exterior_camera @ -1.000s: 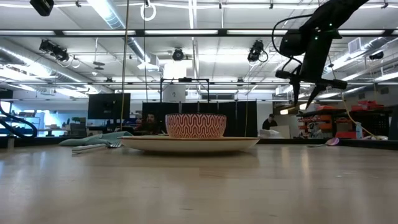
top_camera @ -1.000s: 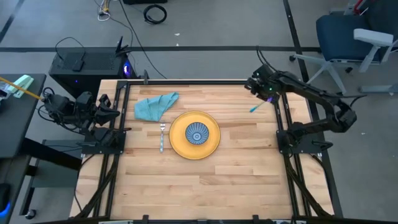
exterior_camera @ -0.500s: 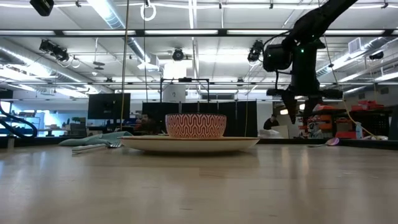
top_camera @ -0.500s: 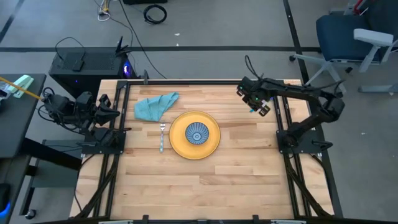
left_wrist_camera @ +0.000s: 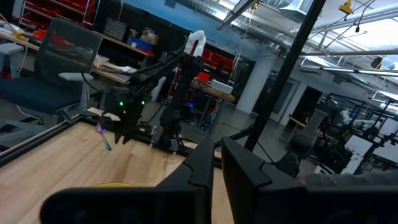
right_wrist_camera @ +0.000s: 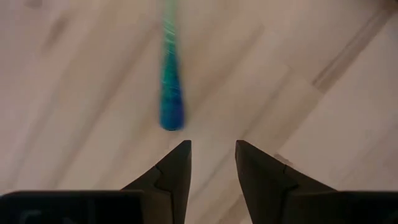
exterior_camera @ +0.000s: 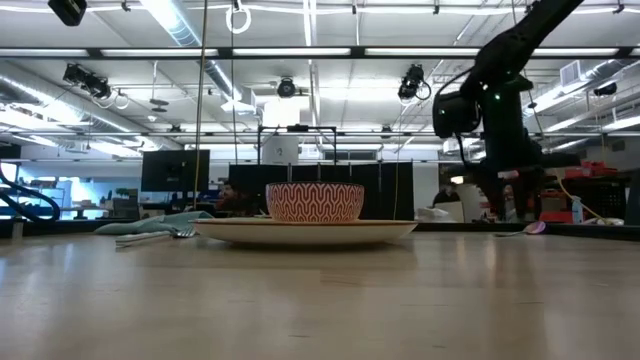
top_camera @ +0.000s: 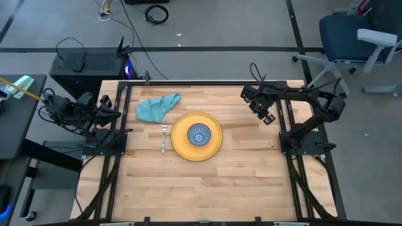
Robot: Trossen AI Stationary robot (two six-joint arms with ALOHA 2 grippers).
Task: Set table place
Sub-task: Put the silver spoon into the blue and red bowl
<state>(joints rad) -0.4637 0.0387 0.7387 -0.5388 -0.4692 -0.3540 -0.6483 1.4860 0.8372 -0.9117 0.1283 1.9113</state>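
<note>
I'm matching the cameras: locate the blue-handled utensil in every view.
High view: hidden under the right gripper.
Low view: the blue-handled utensil lies at the far right.
Left wrist view: left of centre, below that gripper.
Right wrist view: upper middle, just ahead of the gripper.
Shared landmark: the right gripper.

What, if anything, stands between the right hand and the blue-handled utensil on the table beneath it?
Nothing visible does. In the right wrist view the right hand hangs open over bare table, with the blue-handled utensil lying just beyond the fingertips, apart from them. The plate with its bowl sits off toward the table's middle.
</note>
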